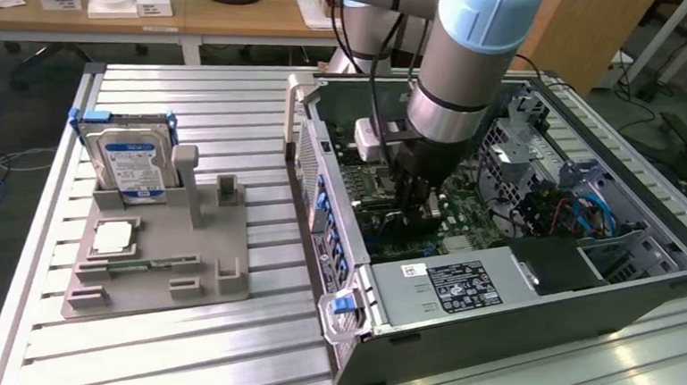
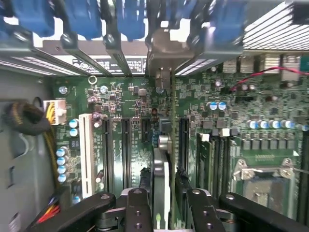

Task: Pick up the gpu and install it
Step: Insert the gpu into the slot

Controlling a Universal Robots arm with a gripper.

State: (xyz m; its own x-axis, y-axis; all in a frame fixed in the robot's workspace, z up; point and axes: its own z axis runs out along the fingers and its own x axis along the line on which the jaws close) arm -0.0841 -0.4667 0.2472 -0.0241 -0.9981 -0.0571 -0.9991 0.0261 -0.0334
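Computer case [image 1: 624,290] lies open on its side on the slatted aluminium table [image 1: 206,104] in the exterior view, and we see the arm reaching down into it. Inside the case sit the green motherboard [image 1: 462,213], a black-labelled power supply [image 1: 463,285] near the front edge, and blue cables [image 1: 587,212] toward the exterior view's right. Gripper [image 1: 420,211] is low over the motherboard, the arm's body blocking much of the board behind it. Off to the exterior view's left, a grey holder [image 1: 161,253] carries an upright hard drive [image 1: 130,166] with a blue-and-white label and a small flat chip [image 1: 114,237].

Wrist view, we look along the fingers [image 2: 137,212] at the motherboard. The gpu [image 2: 170,145] stands edge-on between them, running up to a grey metal bracket at the case's rear slot area, where blue latches [image 2: 130,17] line up. Black expansion slots flank it, a white slot [image 2: 86,154] stands well to one side. We cannot tell whether the fingers clamp the card or stand slightly off it.
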